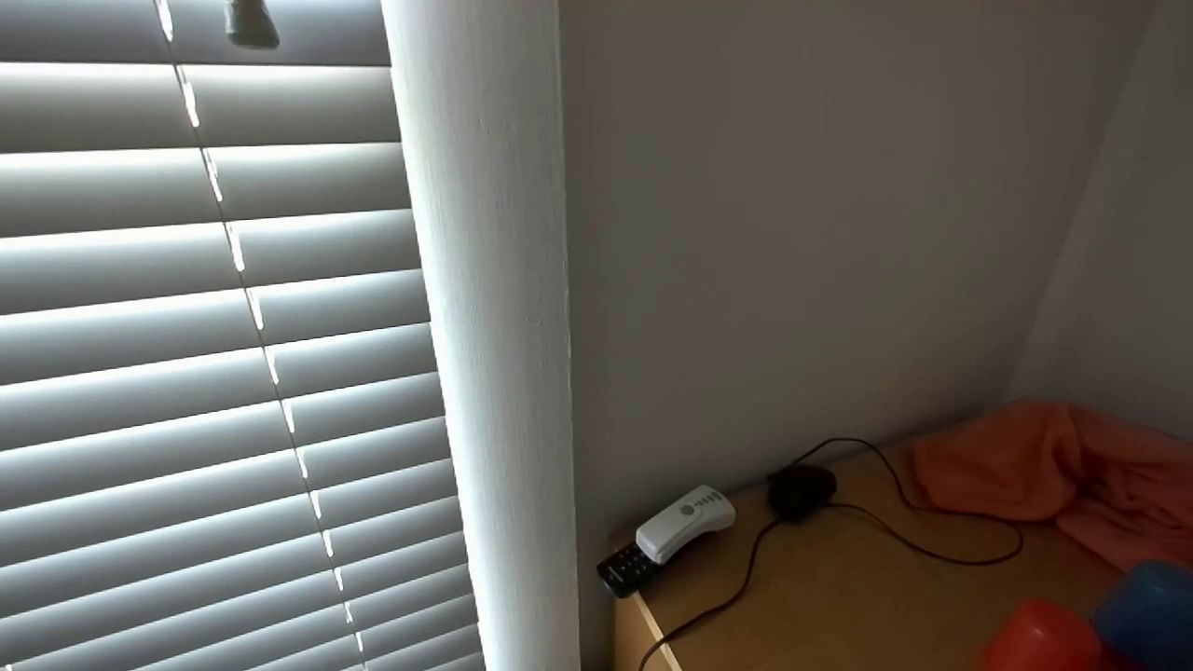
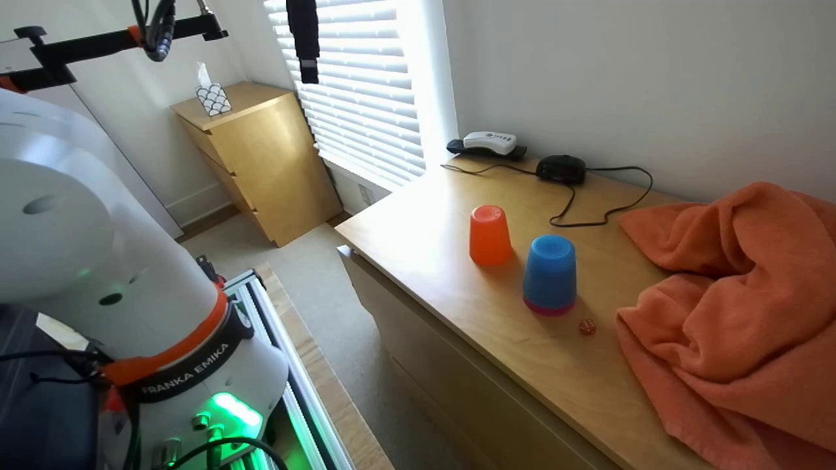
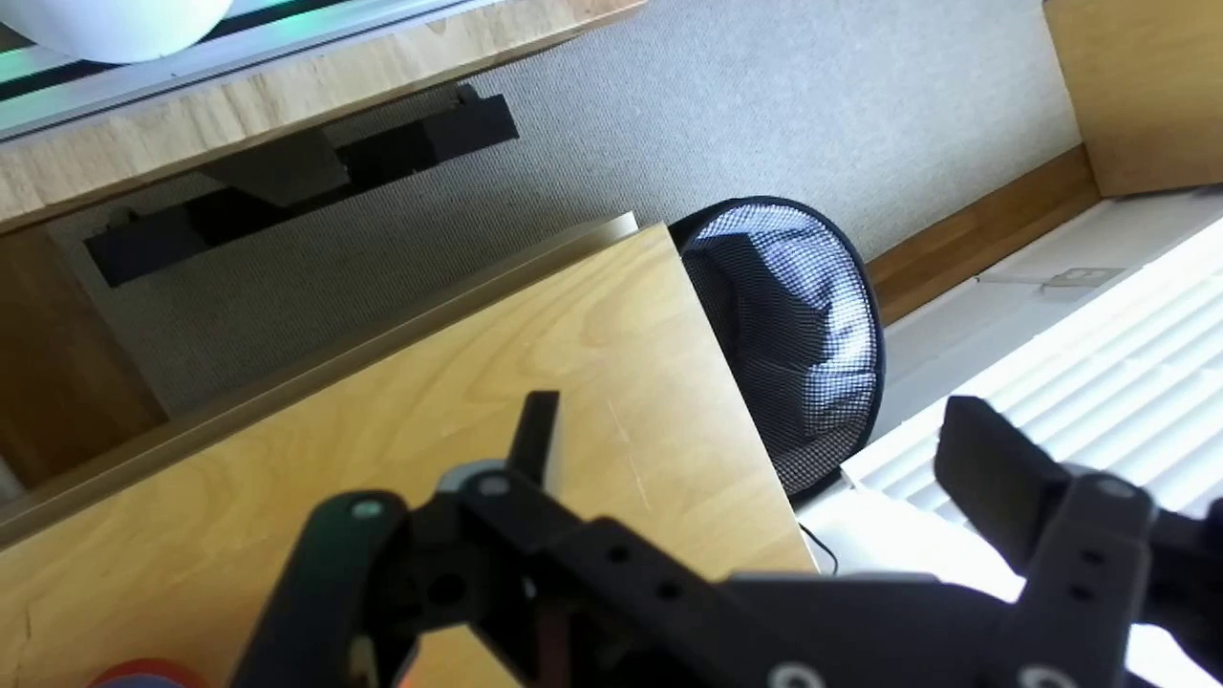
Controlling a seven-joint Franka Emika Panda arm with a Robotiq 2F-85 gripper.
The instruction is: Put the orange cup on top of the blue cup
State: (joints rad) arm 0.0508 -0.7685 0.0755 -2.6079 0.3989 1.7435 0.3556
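Fingers (image 3: 537, 435) of the black gripper (image 3: 750, 444) stand widely spread across the lower half of the wrist view, with nothing held between them. At the lower left of that frame a red-rimmed round thing (image 3: 148, 671) is cut off by the bottom edge, too little of it showing to name. Past the fingers come the corner of a wooden dresser (image 3: 602, 330) and, just beside it, a black mesh bin (image 3: 807, 320). In an exterior view the white robot arm (image 2: 150, 274) fills the left side, while an orange cloth (image 2: 738, 320) lies heaped at the right. Near the cloth sits a red die (image 2: 587, 326), and just behind that, right of center, the blue cup (image 2: 550, 273) stands upside down with a magenta rim (image 2: 548, 311) showing at its foot. The orange cup (image 2: 490, 236), also upside down on the dresser, is a little farther back and to the left in the frame, near the blue cup but apart from it. In an exterior view the orange cup (image 1: 1044, 640) and the blue cup (image 1: 1151, 613) are both cut by the frame at the lower right corner. Farther back are a corded black box (image 2: 560, 170) and a white remote (image 1: 685, 524) lying on a black remote (image 1: 626, 570). Farthest, toward the upper left, a chest of drawers (image 2: 287, 176) bears a tissue box (image 2: 213, 100), with window blinds (image 2: 366, 91) to its right.
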